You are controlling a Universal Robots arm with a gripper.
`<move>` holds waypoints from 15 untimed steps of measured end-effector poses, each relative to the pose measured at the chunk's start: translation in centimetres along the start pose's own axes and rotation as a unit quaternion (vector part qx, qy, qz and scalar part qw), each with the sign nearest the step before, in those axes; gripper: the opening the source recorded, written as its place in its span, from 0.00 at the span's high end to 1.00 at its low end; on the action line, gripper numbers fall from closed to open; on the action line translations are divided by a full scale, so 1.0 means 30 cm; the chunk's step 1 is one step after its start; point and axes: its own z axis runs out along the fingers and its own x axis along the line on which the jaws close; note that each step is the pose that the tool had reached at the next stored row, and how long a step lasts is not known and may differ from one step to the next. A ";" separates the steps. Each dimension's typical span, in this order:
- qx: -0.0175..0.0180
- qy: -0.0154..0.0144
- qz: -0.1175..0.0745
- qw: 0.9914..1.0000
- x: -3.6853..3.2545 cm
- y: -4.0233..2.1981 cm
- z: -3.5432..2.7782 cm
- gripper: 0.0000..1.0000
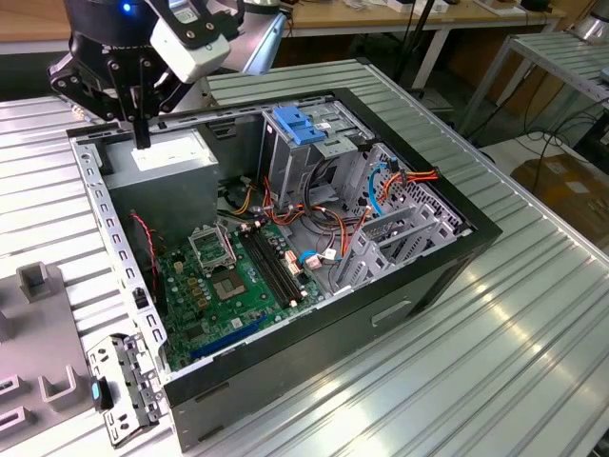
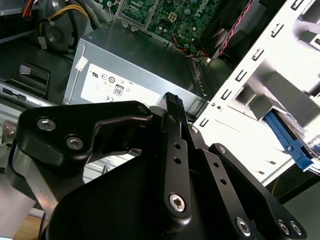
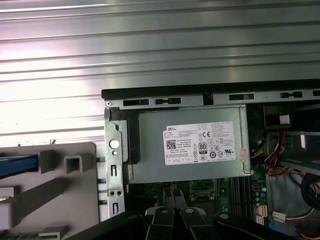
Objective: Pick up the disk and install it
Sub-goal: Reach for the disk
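My gripper [image 1: 142, 140] hangs over the back corner of the open computer case [image 1: 433, 286], on the exterior view's left, just above the grey power-supply box [image 1: 169, 155]. Its fingers [image 2: 171, 100] point down and look pressed together with nothing between them. In the first wrist view the gripper [image 3: 176, 212] sits over the motherboard edge beside the power-supply box [image 3: 195, 150]. The disk's body is partly in view. A blue plastic strip [image 3: 17, 165] lies in the grey fixture [image 3: 75, 200] outside the case; it is part of the disk's caddy.
A bare blue bracket [image 1: 298, 125] tops the drive cage [image 1: 328, 157]. The motherboard [image 1: 228, 276] and loose cables [image 1: 381, 190] fill the case floor. A grey fixture [image 1: 43, 319] and a metal latch plate [image 1: 122, 386] lie on the ribbed table [image 1: 495, 352].
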 end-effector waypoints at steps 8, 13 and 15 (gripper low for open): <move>0.000 0.001 0.000 1.000 0.014 -0.001 0.000 0.89; 0.000 0.001 0.000 1.000 0.022 -0.002 0.000 0.89; 0.000 0.001 0.000 1.000 0.026 -0.002 0.000 0.89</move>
